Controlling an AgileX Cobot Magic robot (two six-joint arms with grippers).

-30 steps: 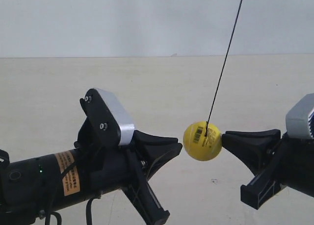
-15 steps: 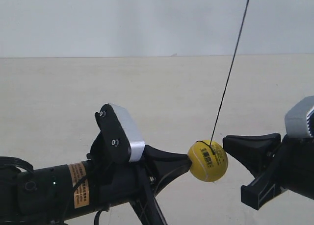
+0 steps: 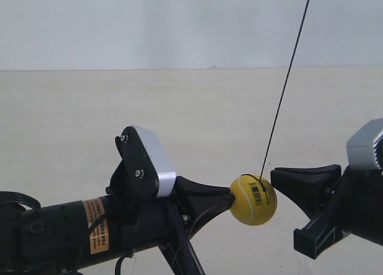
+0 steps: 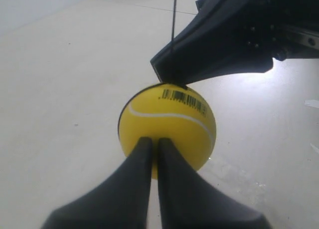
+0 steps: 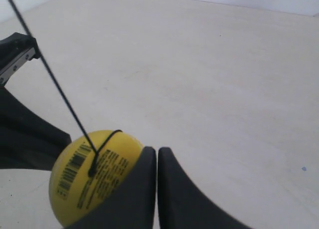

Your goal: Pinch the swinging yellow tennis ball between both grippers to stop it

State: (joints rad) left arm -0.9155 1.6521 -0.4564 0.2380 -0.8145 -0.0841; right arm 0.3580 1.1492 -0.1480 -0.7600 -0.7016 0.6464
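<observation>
Shifted slightly downward, the yellow tennis ball [image 3: 254, 199] is pinched between the left gripper [image 4: 151, 144] and right gripper [image 5: 156, 154], each with its fingers pressed together.

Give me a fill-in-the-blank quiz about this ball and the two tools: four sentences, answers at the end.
1. The ball hangs from a thin dark ___.
2. The black print on the ball is a ___.
3. The ball sits ___ the left tool and the right tool.
4. The label on one arm is ___.
Answers: string; barcode; between; orange.
</observation>
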